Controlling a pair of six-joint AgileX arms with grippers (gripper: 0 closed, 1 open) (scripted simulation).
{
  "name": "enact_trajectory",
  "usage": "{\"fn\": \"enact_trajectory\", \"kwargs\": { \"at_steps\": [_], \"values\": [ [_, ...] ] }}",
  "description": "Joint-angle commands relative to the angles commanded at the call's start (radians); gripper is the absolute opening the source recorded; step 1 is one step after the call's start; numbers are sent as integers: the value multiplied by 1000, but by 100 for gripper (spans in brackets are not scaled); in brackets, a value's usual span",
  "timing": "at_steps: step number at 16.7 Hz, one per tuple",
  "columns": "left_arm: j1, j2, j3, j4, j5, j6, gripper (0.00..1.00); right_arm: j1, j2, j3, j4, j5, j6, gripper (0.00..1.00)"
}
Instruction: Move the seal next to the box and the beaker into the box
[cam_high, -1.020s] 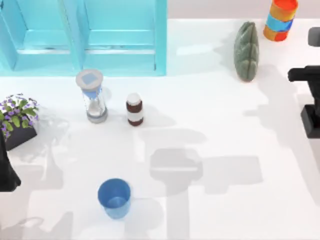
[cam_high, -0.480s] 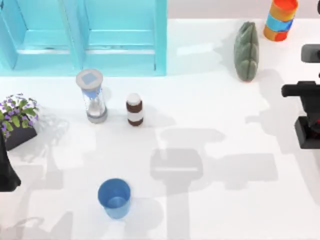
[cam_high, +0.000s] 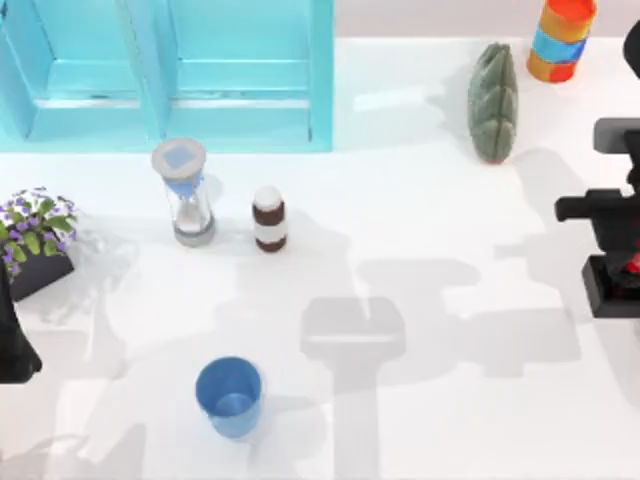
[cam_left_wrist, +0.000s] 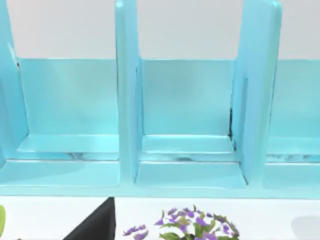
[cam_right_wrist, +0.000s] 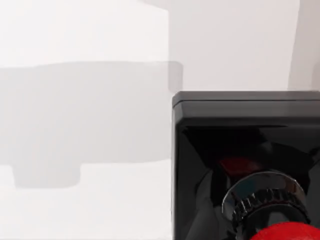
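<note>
1. My right arm (cam_high: 610, 205) is at the desk's (cam_high: 420, 220) right edge, directly above the seal (cam_high: 615, 285). I cannot tell whether its jaws are released or clenched.
2. The seal is at the desk's far right side, well apart from the box (cam_high: 170, 75). In the right wrist view its black block base (cam_right_wrist: 245, 160) sits close up, with the red knob (cam_right_wrist: 287, 234) at the frame's edge.
3. The beaker (cam_high: 229, 396) stands upright near the front of the desk, left of centre, outside the box.
4. The box, turquoise with dividers, sits at the back left; the left wrist view looks into its compartments (cam_left_wrist: 187, 100).
5. My left arm (cam_high: 12, 340) is parked at the left edge, just beside a potted plant (cam_high: 35, 235). I cannot tell how its jaws stand.
6. An hourglass (cam_high: 184, 195) and a brown-and-white bottle (cam_high: 268, 218) stand in front of the box.
</note>
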Motion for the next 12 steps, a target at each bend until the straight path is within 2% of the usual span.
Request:
{"fn": "enact_trajectory", "kwargs": {
  "at_steps": [12],
  "values": [
    [0,0,0,0,0,0,100,0,0,0,0,0,0,90]
  ]
}}
